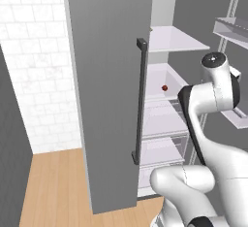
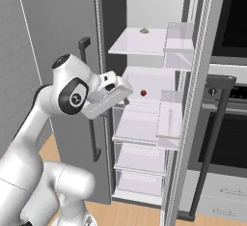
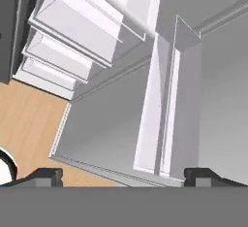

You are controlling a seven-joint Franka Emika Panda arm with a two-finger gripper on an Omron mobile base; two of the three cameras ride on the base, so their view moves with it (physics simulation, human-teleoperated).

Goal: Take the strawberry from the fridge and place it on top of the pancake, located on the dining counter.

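Strawberry [image 2: 143, 92]: one, a small dark-red round berry, sitting on the middle white shelf [image 2: 149, 82] inside the fridge [image 1: 109, 75]. From the left base view it shows as a red dot [image 1: 164, 88] toward the front of that shelf. Too small and round to give it a long axis or say which way it points.

Fridge doors: two. Left door shut or nearly so, grey, with one long dark vertical bar handle [image 1: 140, 100]. Right door [image 2: 202, 99] swung wide, edge-on in the right base view, carrying clear door bins [image 2: 170, 121].

Shelves and drawers, counted in the right base view: two flat shelves above, three stacked drawers [image 2: 140, 157] below. One small olive-brown item [image 2: 144, 30] sits on the top shelf; cannot tell what it is.

My tool [image 2: 126, 101]: fingers spread wide, holding nothing. It sits at the front edge of the open compartment, just left of and slightly below the berry, apart from it. In the hand view the two finger tips [image 3: 48, 175] stand far apart over wood floor [image 3: 24, 119], drawer fronts and a door bin.

Oven [image 2: 231, 99]: one, dark, to the right of the fridge.
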